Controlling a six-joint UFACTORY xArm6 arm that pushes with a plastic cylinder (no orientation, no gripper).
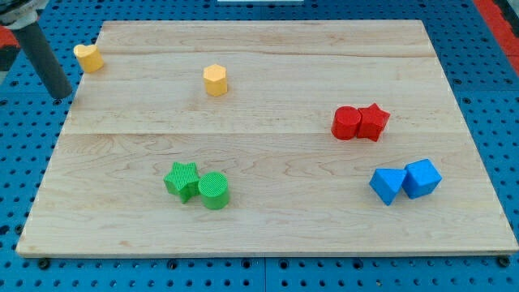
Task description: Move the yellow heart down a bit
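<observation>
the yellow heart (88, 57) sits in the upper left of the frame, right at the left edge of the wooden worktop (268, 219). the dark rod comes down from the top left corner, and my tip (61, 96) ends just off the worktop's left edge, below and to the left of the heart, near it but not touching. there is no claw on this arm, only the rod, so there is nothing to be apart or together.

further right along the upper part of the worktop, well apart from the heart, stands a yellow hexagon block (215, 80). in the right half of the frame a red cylinder (346, 123) and a red star (373, 122) sit touching, the cylinder on the left. below them, toward the lower right, two blue blocks are pressed together: a blue triangle-like block (387, 186) on the left and a blue cube (422, 178) on the right. in the lower middle left, a green star (182, 180) touches a green cylinder (214, 191), which lies just to its right and a little lower. around the worktop runs a blue pegboard surface (24, 178).
</observation>
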